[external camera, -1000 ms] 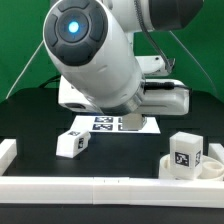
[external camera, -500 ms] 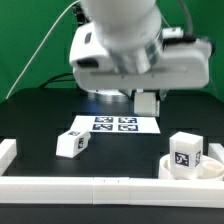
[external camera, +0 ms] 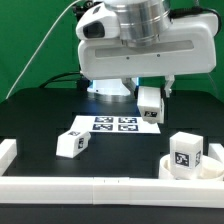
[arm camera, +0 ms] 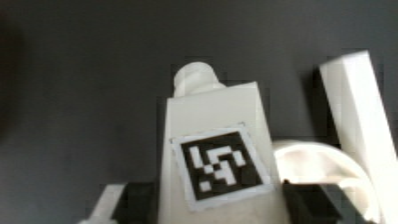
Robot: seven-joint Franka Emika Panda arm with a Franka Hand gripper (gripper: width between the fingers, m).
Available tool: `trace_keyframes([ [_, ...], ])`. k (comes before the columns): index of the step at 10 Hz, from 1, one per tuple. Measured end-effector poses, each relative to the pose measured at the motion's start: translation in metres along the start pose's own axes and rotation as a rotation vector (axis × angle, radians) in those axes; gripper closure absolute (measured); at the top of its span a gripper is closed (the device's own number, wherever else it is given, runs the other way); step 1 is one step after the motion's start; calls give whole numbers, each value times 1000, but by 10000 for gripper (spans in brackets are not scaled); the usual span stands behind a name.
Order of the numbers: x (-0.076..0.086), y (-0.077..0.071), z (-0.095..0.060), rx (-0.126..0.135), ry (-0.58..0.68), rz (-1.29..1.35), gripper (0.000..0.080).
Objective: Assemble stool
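1. We see a black table in front of a green backdrop, with white rails along its near edge.
2. The marker board lies flat at mid-table.
3. The gripper has its jaws clamped on a tagged leg, held off the table above the board's corner on the exterior view's right.
4. A second leg sits on the table beside the board. A third leg stands on the round seat by the rail.

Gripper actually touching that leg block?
Touching. Exterior view: the leg block hangs above the table, pinched in the gripper; wrist view shows it filling the gap.
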State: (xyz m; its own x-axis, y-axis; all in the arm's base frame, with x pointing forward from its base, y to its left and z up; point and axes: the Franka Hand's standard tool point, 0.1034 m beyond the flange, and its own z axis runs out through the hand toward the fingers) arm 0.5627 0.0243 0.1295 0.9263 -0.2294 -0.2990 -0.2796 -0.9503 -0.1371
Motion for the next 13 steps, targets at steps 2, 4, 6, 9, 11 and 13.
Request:
trace_keyframes([
  [2, 9, -22, -27, 13, 157, -13, 474],
  [4, 14, -17, -18, 13, 289, -10, 474],
  [6, 18, -22, -17, 14, 414, -24, 474],
  [9, 24, -53, -21, 54, 711, -48, 474],
  [11, 21, -51, -14, 47, 705, -53, 474],
  [13, 21, -63, -9, 58, 729, -67, 474],
])
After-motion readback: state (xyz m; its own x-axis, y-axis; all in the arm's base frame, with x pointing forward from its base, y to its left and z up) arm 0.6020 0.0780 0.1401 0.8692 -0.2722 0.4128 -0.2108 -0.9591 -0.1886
